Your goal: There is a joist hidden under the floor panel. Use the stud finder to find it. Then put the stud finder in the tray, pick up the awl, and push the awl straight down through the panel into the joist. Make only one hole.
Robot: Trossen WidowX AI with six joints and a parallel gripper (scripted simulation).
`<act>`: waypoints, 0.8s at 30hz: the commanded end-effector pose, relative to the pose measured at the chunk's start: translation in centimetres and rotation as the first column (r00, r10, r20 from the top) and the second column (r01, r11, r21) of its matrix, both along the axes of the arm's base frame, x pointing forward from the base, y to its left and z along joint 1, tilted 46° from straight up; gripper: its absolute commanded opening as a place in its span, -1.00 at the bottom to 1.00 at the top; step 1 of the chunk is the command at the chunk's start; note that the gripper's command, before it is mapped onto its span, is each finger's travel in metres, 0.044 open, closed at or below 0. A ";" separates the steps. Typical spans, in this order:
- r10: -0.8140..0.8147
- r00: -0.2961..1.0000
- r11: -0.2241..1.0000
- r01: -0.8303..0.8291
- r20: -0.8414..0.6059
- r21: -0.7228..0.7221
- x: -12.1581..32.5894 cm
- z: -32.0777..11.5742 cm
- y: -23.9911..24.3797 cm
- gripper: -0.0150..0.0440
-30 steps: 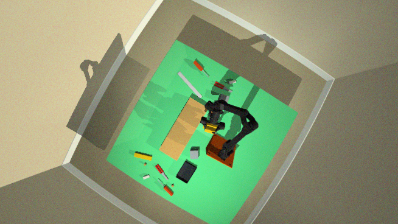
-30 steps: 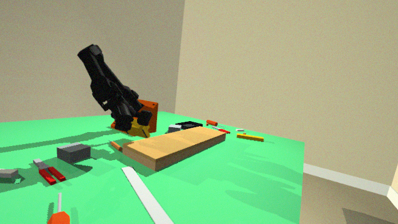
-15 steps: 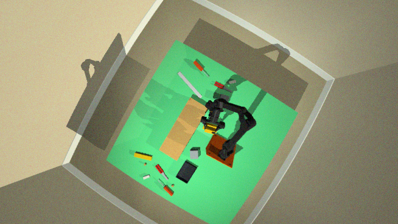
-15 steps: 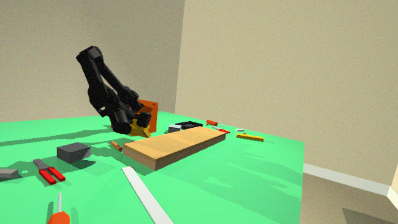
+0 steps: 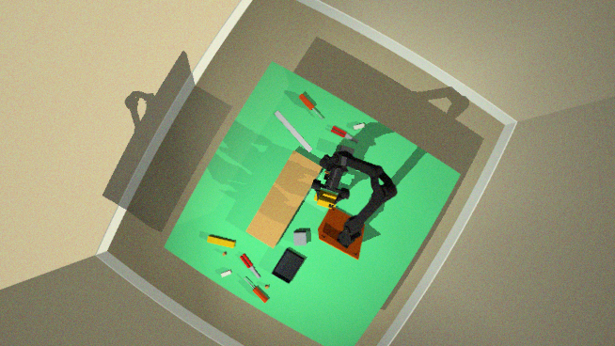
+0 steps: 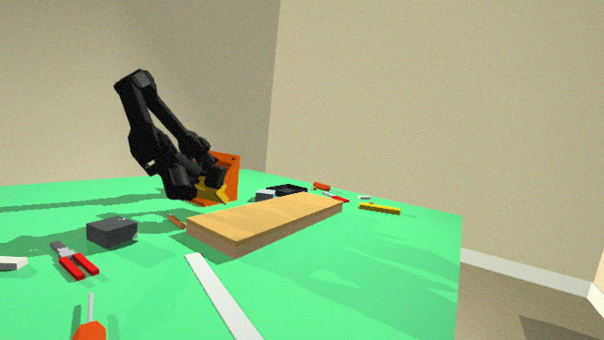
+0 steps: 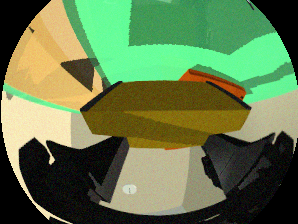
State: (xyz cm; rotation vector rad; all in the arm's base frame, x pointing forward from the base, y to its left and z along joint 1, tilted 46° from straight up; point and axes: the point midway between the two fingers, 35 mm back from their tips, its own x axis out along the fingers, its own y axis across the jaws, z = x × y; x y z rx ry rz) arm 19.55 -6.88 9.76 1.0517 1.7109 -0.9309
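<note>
Lying near in the exterior view, a flat white strip (image 5: 292, 131) (image 6: 222, 296) pointed towards the wooden panel (image 5: 282, 202) (image 6: 268, 216) (image 7: 30, 65), a long block with pale grain. Behind its near end, the black pincer (image 5: 331, 192) (image 6: 200, 182) (image 7: 166, 132) was clenched on the angular yellow stud finder (image 5: 325, 199) (image 6: 212, 191) (image 7: 165, 97), above the table, beside the panel. Farther stood an orange holder (image 5: 343, 219) (image 6: 233, 177) (image 7: 215, 82) and the dark, shallow tray (image 5: 289, 265) (image 6: 287, 188). The table (image 5: 400, 212) (image 6: 392, 259) (image 7: 175, 60) was smooth green, with shadows; beyond it rose plain beige walls (image 5: 555, 212) (image 6: 416, 115).
</note>
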 end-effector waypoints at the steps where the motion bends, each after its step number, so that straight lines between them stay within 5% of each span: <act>1: -0.001 1.000 1.000 0.001 0.005 0.022 -0.3 0.4 0.5 -0.49; 24: -0.001 1.000 1.000 0.001 0.003 0.000 0.4 -2.2 -2.2 -0.49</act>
